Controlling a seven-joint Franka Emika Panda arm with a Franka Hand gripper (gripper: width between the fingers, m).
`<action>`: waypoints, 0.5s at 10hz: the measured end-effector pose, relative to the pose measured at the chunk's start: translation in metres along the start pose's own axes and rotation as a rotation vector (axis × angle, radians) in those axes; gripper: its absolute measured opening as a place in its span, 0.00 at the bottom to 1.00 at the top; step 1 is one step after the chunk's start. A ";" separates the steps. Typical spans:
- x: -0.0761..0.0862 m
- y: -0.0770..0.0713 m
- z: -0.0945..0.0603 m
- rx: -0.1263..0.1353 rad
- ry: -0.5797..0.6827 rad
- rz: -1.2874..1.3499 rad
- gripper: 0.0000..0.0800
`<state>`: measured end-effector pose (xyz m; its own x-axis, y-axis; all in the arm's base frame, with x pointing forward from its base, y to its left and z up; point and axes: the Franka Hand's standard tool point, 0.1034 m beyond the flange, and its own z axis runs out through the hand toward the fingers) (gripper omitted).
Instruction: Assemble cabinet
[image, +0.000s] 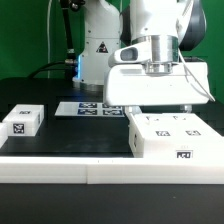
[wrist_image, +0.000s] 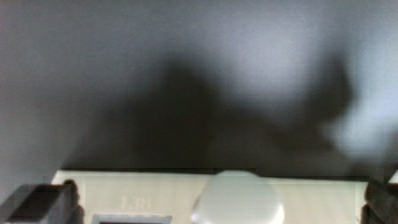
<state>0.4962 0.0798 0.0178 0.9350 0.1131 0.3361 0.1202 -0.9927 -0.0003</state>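
At exterior view's right, large white plastic tagged cabinet (image: 170, 138) sat on black table (image: 60, 148), gripper (image: 152, 106) just above. Finger spread: fully open. Small white tagged block (image: 21, 121) lay well apart, unjoined. Assembly judged early; fitting outstanding.

Ext cam low, near; wrist cam closer; share cabinet (image: 170, 135) (wrist_image: 125, 182).
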 end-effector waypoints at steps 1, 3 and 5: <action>-0.001 -0.001 0.001 0.000 -0.002 0.005 1.00; -0.007 -0.003 0.006 0.001 -0.013 0.016 1.00; -0.010 0.000 0.009 -0.003 -0.013 0.018 1.00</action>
<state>0.4900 0.0795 0.0062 0.9413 0.0954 0.3238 0.1019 -0.9948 -0.0030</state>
